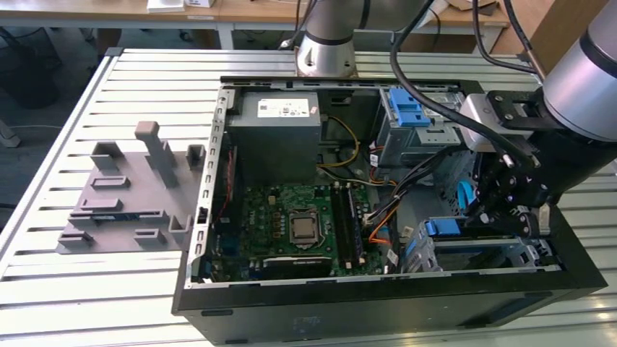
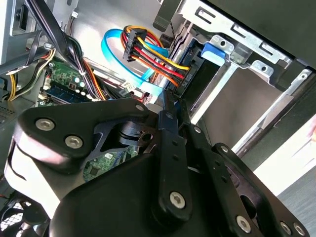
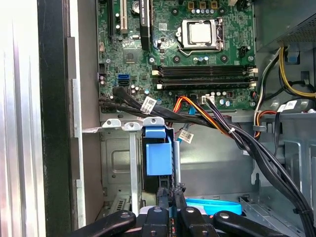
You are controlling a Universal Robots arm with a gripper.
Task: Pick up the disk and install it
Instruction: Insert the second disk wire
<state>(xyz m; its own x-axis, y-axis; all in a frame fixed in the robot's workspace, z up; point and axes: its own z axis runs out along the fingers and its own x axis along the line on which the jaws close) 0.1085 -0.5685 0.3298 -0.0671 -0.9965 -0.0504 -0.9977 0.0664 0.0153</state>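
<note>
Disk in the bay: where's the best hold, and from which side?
Probably the disk by its blue carrier end, pinched across the thin edges, coming straight in through the case's open side. That end is the part standing clear of the cage. The cage walls cover its flat faces, and cables crowd the motherboard side.

You see a ribbed, brushed-metal tabletop [image 1: 58, 289], a matt black case [image 1: 386, 307], and glossy blue plastic on the disk [image 3: 158, 155].

Cable bundle [image 3: 237, 136] across open bay beside blue-framed disk [image 3: 158, 155].
</note>
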